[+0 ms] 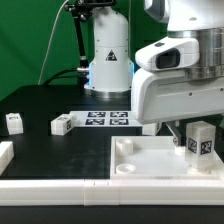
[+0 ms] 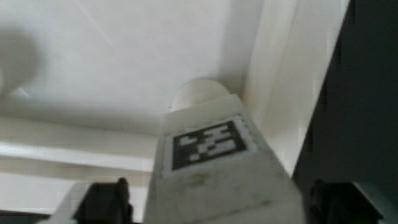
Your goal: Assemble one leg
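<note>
The tray-like piece (image 1: pixel 150 165) lies on the surface (image 1: pixel 50 105) in the lower right of the exterior view. Over its far right corner hangs the claw (image 1: pixel 198 132), with the leg (image 1: pixel 201 141) upright between its open fingers; whether the leg's lower end touches the piece cannot be told. Behind the piece, at mid-frame, lies the marker board (image 1: pixel 108 118), and behind that stands the arm base (image 1: pixel 108 60). Left of the board lies a second leg (image 1: pixel 63 124), and a third leg (image 1: pixel 14 122) lies near the left edge. A long bar (image 1: pixel 60 190) runs along the bottom edge.
</note>
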Robot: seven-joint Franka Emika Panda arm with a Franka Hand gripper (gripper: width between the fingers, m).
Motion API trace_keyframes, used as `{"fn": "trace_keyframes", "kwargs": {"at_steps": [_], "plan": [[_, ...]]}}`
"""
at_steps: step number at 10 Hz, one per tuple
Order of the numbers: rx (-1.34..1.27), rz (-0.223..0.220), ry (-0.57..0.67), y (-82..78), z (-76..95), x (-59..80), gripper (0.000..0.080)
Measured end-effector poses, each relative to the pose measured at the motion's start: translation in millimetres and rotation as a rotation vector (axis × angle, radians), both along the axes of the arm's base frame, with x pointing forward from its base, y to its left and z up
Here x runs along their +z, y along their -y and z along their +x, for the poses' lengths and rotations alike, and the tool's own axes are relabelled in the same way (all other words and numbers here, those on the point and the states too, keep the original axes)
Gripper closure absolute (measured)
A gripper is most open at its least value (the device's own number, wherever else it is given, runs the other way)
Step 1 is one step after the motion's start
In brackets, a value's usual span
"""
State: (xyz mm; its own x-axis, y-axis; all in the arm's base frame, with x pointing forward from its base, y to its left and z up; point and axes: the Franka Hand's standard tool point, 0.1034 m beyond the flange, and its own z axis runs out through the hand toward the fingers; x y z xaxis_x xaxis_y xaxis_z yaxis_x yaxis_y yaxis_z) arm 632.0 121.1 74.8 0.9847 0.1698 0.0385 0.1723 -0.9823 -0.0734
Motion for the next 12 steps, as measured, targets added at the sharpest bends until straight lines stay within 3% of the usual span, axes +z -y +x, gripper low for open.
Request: {"fn": "trace_keyframes", "kwargs": {"at_steps": [1,5,12], "plan": [[0.000,0.000,0.000,0.0,0.0,0.0,0.0485],[-0.042,0.002,-0.003,0.2,0.1,0.0,0.0511],[-0.607,0.024,-0.051,2.6,0.5,-0.1,0.0509]]}}
